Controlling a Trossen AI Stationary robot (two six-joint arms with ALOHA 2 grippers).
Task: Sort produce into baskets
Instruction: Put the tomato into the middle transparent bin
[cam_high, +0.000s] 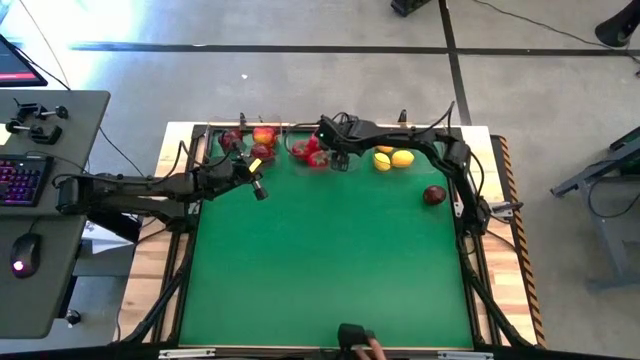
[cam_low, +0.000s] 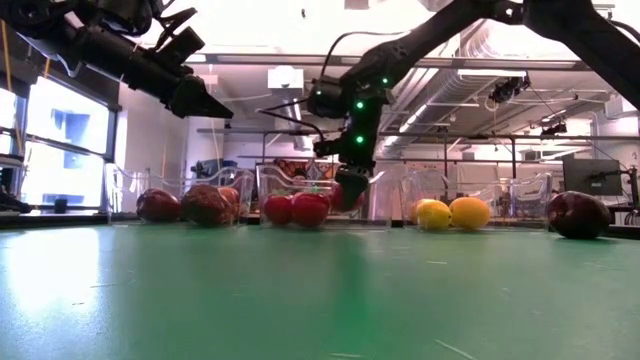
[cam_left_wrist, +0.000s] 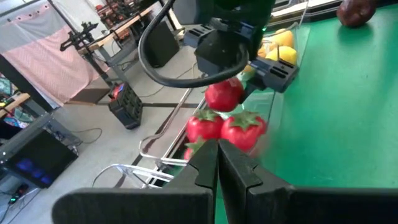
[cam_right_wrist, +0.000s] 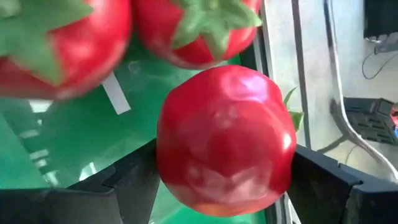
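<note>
Right tool (cam_right_wrist: 224, 180): fingers wide apart, a bright red green-topped fruit (cam_right_wrist: 227, 140) between them, above middle bin (cam_low: 300, 185). Left tool (cam_left_wrist: 217, 165): closed, empty, raised. Middle bin: two red green-topped fruits (cam_low: 296, 209). Right bin (cam_low: 520, 195): three yellow fruits. Left bin (cam_low: 125, 190): several apples (cam_low: 190, 205). On surface (cam_high: 330, 260): one dark apple (cam_high: 433, 195).

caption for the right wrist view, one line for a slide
Right gripper, jaws spread wide, with a bright red fruit between them above the middle bin's green-topped fruits.
</note>
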